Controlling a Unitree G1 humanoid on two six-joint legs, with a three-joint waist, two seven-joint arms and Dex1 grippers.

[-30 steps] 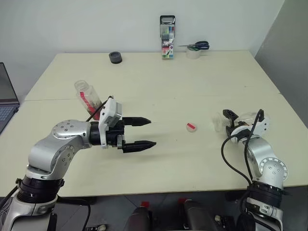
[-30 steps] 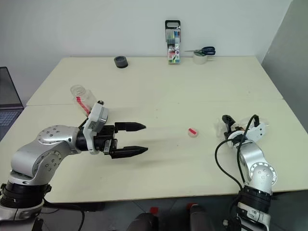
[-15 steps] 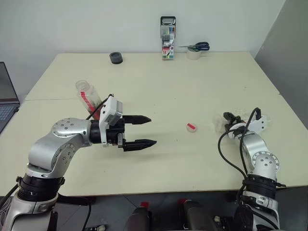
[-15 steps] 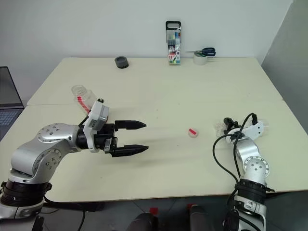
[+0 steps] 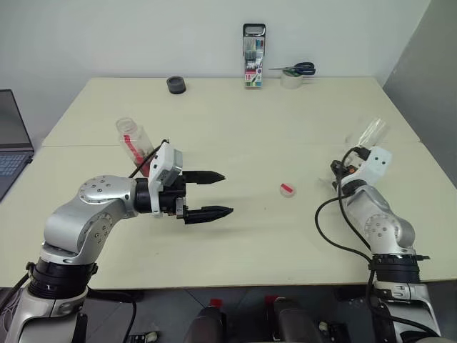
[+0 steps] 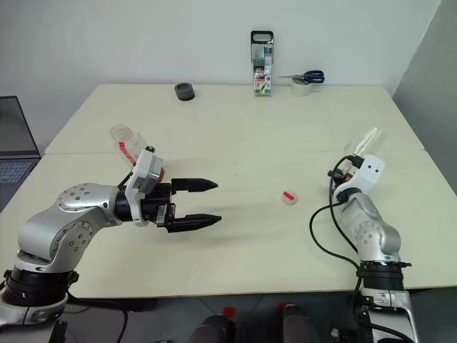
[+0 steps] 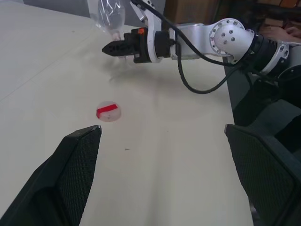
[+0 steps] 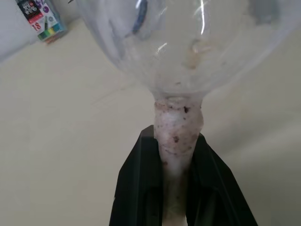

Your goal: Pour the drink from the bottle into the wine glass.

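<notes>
- R gripper (image 8: 176, 188) is clamped tight on the wine glass (image 5: 373, 132) stem, right of frame; bowl tilted, so I level it first.
- L gripper (image 5: 214, 194) is wide open, holding nothing.
- Bottle (image 5: 136, 143) is mid-left behind my L wrist, uncapped; cap (image 5: 287, 189) at centre.

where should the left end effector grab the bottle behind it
Around the clear body of the bottle, below the open neck. It stands upright on the table with its red-and-white label strip facing the robot, so the open left end effector would likely come in level from the near side, fingers straddling the body.
</notes>
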